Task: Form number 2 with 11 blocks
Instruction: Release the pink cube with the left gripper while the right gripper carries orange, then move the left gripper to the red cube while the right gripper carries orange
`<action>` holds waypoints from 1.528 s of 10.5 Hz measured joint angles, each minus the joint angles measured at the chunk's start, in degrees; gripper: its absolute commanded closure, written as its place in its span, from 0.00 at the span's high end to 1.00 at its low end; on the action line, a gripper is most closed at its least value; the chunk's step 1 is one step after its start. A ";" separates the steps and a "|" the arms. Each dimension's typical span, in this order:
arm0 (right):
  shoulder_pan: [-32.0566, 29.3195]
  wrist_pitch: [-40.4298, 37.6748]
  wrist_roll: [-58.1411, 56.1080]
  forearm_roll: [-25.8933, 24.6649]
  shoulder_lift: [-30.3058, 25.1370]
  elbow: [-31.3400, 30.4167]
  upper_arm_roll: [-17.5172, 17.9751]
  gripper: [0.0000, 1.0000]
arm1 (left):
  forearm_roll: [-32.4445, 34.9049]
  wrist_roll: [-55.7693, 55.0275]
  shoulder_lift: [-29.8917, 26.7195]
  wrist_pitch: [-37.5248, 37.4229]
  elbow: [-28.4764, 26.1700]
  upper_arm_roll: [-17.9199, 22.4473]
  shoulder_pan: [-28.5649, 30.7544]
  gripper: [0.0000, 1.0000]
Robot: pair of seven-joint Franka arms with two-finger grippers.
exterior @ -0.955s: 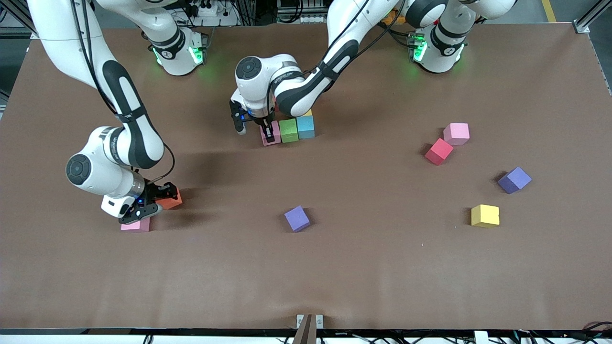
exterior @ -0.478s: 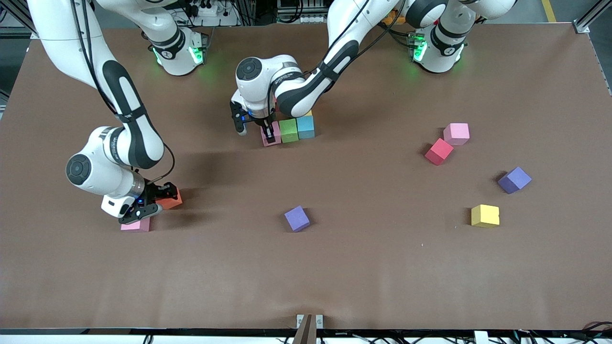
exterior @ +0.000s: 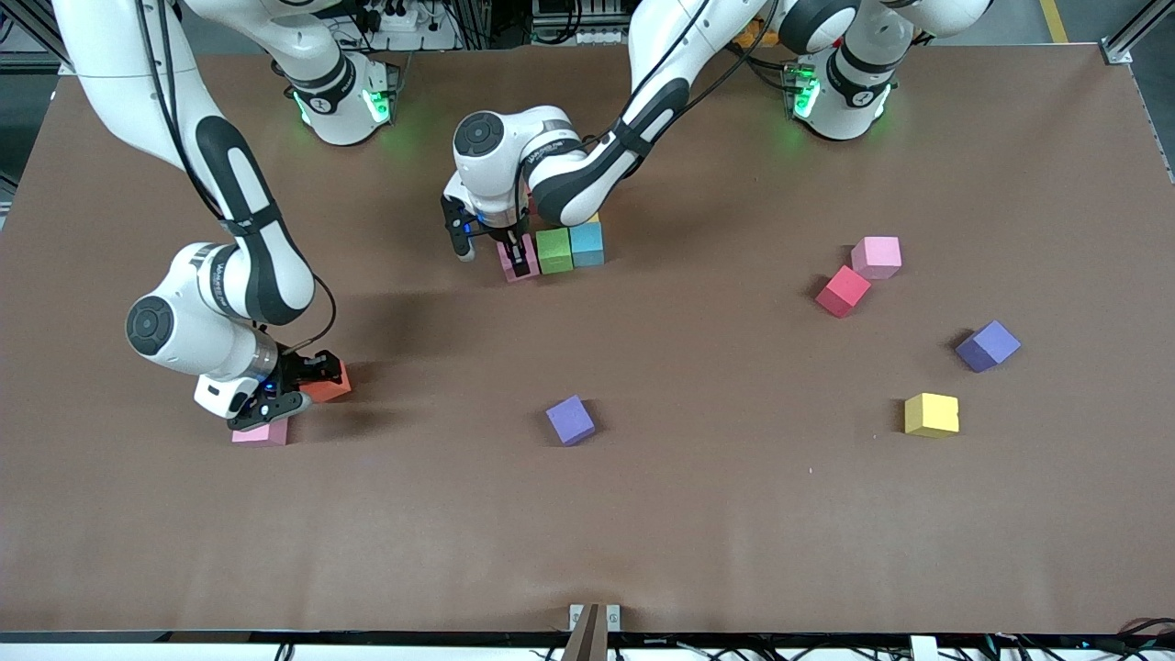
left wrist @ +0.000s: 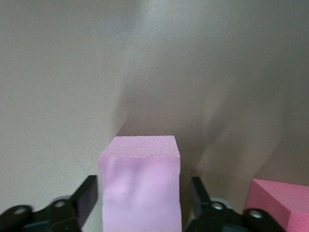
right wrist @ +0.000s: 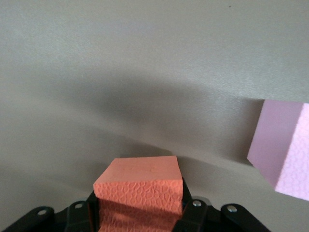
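Since the earlier frames the blocks have kept their places. The one change is at the left gripper (left wrist: 143, 193), whose fingers have eased apart. They now stand on either side of a pale pink foam cube (exterior: 509, 264) with a narrow gap showing on one side, so the cube is let go.

That cube sits on the brown-covered table (exterior: 734, 514), roughly midway along it and toward the edge where the robot bases stand. It ends a row, touching a green foam cube (exterior: 553, 251), which in turn touches a light blue foam cube (exterior: 587, 243). The corner of a red foam cube (left wrist: 282, 205) shows just beside the pale pink cube in the left wrist view.

Toward the right arm's end of the table, the right gripper (exterior: 298, 386) is clamped on an orange foam cube (right wrist: 140, 186). I cannot tell whether that cube touches the surface. A second pink foam cube (exterior: 260, 432) lies just beside it, nearer the front camera.

Toward the left arm's end, a third pink foam cube (exterior: 877, 256) and another red foam cube (exterior: 843, 291) lie close together. A yellow foam cube (exterior: 931, 414) lies nearer the front edge, and a purple foam cube (exterior: 988, 345) sits between it and that pair. Another purple foam cube (exterior: 570, 420) lies alone near the middle of the table.
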 measured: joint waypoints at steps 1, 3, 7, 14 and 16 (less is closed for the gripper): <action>0.40 0.00 0.04 0.36 0.00 0.00 0.04 0.41 | -0.06 -0.44 0.00 0.02 0.00 0.00 -0.12 1.00; 1.28 0.01 1.31 0.43 0.00 0.00 0.13 0.41 | -0.07 -0.60 0.00 0.06 0.00 0.00 -0.26 1.00; 4.12 0.03 6.73 0.46 -0.05 0.08 0.24 0.41 | -0.08 -0.60 -0.16 0.53 0.62 0.03 -0.27 1.00; 9.51 -0.07 15.44 1.18 -1.31 0.22 0.15 0.41 | -1.58 -3.20 -5.78 -7.05 1.83 0.39 -0.37 1.00; 9.51 -0.10 15.49 1.27 -1.31 0.20 0.13 0.41 | -1.60 -4.55 -10.10 -14.73 1.84 1.03 1.45 1.00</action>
